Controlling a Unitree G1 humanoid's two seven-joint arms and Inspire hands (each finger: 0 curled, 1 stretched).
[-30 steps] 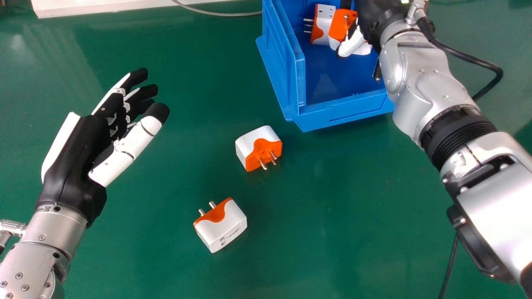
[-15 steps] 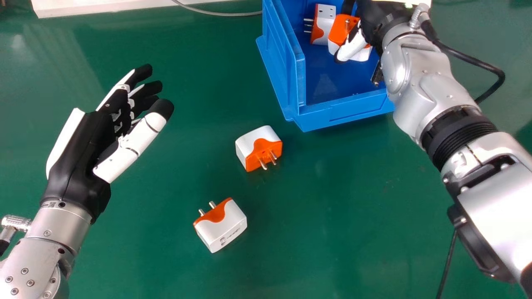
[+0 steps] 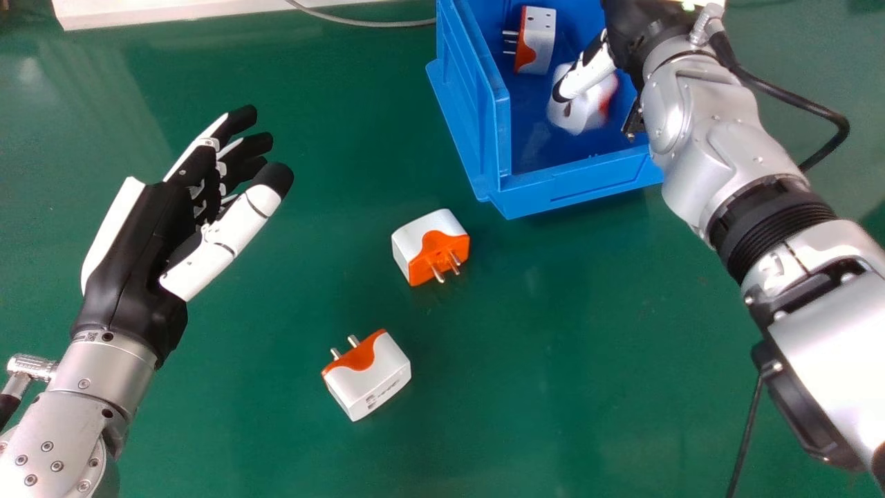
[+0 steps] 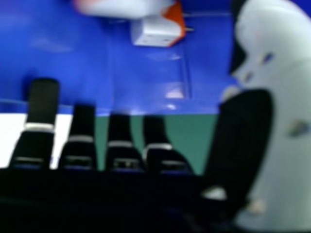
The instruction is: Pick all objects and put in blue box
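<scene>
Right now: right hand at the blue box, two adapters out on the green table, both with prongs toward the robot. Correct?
Not quite. In the head view, only the farther adapter has its prongs toward the robot; the nearer adapter has them pointing away. Rest is right: right hand at the blue box, both adapters on the green table.

A glossy green tabletop (image 3: 276, 429) spreads beneath my left fingers (image 3: 238, 122); beyond them lie a white slab (image 3: 173, 10) and grey cable (image 3: 359, 23).

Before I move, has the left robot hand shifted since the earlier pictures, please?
Yes, the left robot hand has moved slightly rightward, nearer the unmoved plug adapter just outside the blue box.
</scene>
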